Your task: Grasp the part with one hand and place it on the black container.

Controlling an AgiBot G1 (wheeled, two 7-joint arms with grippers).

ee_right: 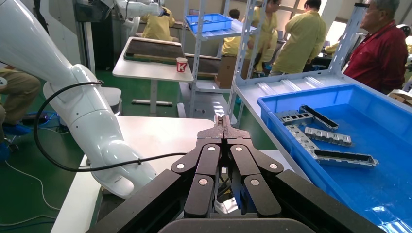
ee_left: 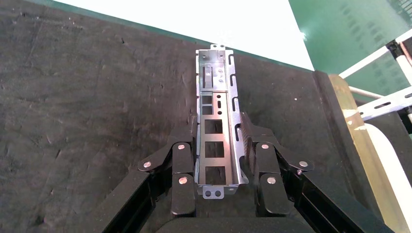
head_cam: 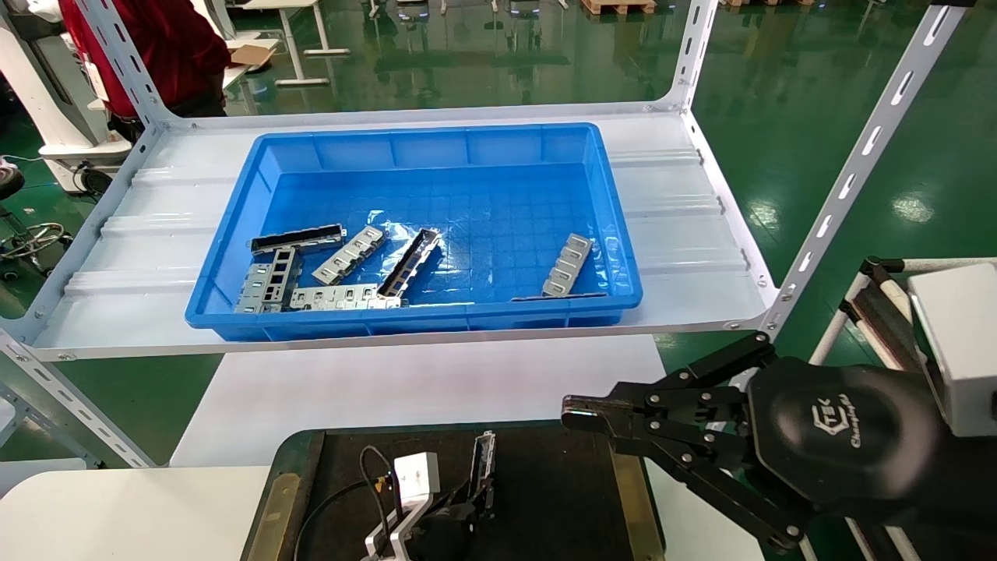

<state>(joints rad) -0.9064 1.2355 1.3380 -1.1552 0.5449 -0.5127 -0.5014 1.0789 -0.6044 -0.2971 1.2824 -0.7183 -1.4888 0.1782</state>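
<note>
Part (ee_left: 217, 124) lengthwise between left claw (ee_left: 221, 145) fingers, over black container (ee_left: 87, 97)

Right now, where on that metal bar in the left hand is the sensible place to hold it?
Across its two long side walls, coming from above its open face. The left hand grips the part that way over the black container: a narrow channel with flat parallel sides suits the fingers.
</note>
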